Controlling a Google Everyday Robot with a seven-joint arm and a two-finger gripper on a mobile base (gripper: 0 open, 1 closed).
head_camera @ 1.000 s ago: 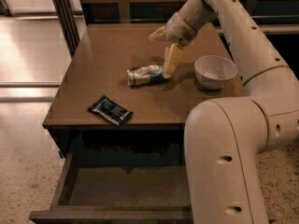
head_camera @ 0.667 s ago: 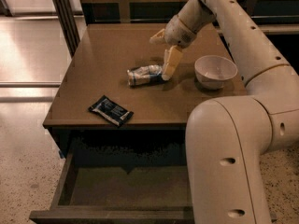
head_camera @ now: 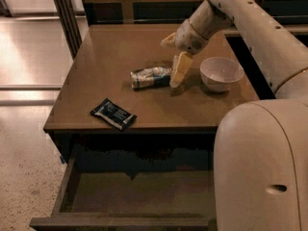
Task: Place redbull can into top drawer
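The redbull can (head_camera: 150, 77), silver and dark blue, lies on its side near the middle of the brown table (head_camera: 106, 57). My gripper (head_camera: 173, 57) hangs over the can's right end. Its fingers are spread, and the lower finger (head_camera: 178, 70) points down and touches or nearly touches the can's right end. The can is not held. The top drawer (head_camera: 120, 221) is pulled open below the table's front edge, and the visible part of its dark flat bottom is bare.
A white bowl (head_camera: 221, 72) stands just right of the gripper. A flat black-and-blue snack packet (head_camera: 113, 113) lies near the table's front left. My arm's large cream housing (head_camera: 262, 167) covers the lower right and hides the drawer's right part.
My gripper has come down slightly toward the table beside the can. The can, bowl and packet have not moved.
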